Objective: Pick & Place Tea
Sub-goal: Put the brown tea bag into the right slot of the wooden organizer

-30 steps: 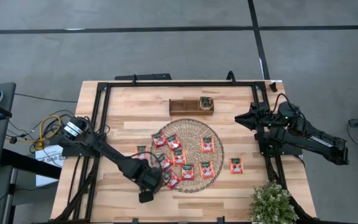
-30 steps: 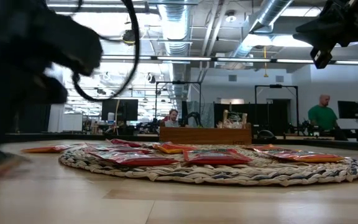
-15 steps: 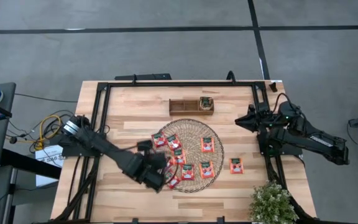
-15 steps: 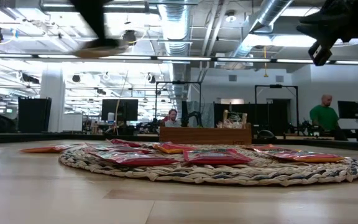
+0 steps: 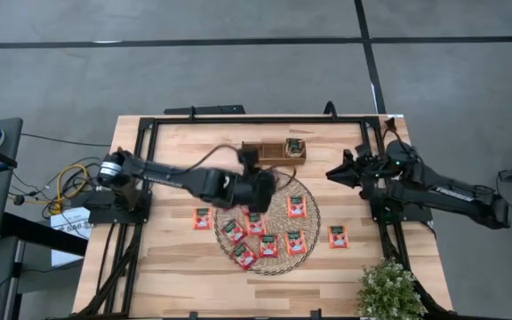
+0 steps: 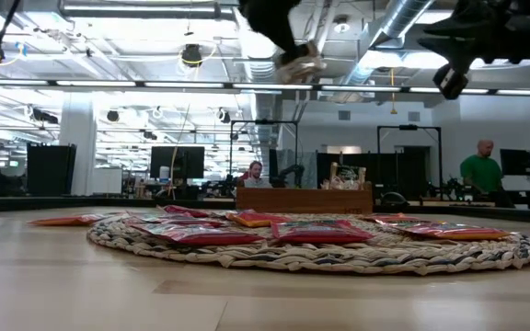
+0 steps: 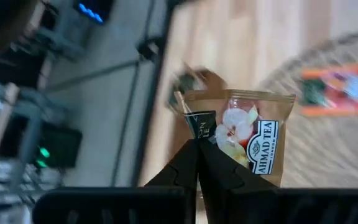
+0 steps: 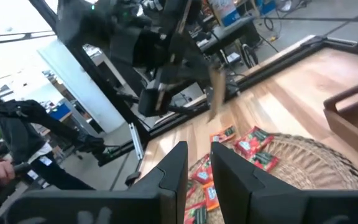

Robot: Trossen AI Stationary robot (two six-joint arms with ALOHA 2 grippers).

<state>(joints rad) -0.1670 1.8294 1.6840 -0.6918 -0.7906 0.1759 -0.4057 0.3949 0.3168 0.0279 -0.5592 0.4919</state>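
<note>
My left gripper [image 5: 272, 183] hovers high over the far-left part of the round woven mat [image 5: 278, 188], close to the wooden tray [image 5: 263, 153]. It is shut on a tan tea sachet [image 7: 247, 130] printed with white blossoms. The low view shows this sachet [image 6: 302, 64] near the ceiling lights, well above the table. Several red-orange tea sachets [image 5: 296, 206] lie flat on the mat, one [image 5: 203, 218] lies left of it and one [image 5: 337, 236] right of it. My right gripper [image 5: 331, 172] floats at the table's right side, slightly open with nothing between its fingers [image 8: 178, 167]. My left gripper pinches the sachet between its two fingers at one edge, beside the dark label [image 7: 202, 127]. The rest of the sachet sticks out beyond the fingertips [image 7: 197, 152]. It is lifted clear, high over the mat.
The tray's right compartment holds a sachet [image 5: 294, 147]. A small potted plant [image 5: 389, 292] stands at the table's near right corner. A black frame [image 5: 149, 133] runs round the tabletop. People sit at desks in the room beyond.
My left gripper has risen from low near the mat's near-left rim and swung toward the far edge and right, across the mat toward the tray, tipping from pointing down to a shallow slant. The sachet went with it. My right gripper edged slightly toward the table's middle.
</note>
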